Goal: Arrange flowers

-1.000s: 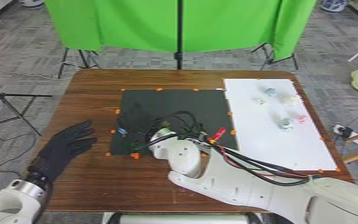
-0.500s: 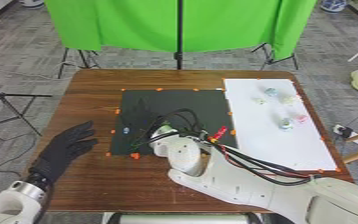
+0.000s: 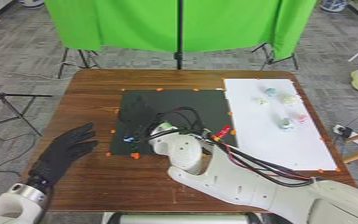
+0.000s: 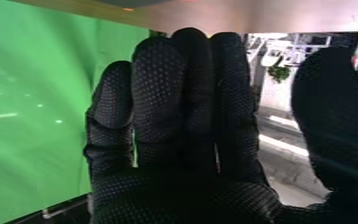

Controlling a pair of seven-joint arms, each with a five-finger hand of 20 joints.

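One flower [image 3: 128, 139] near right hand [image 3: 140, 114]

Green curtain [image 3: 122, 25], dark mat [image 3: 211, 102], white sheet [image 3: 264, 145]

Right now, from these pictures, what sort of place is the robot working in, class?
Probably a robotics lab or test studio: a green backdrop hangs behind the wooden table, a black tripod stands to the left, and a white robot arm reaches over the table.
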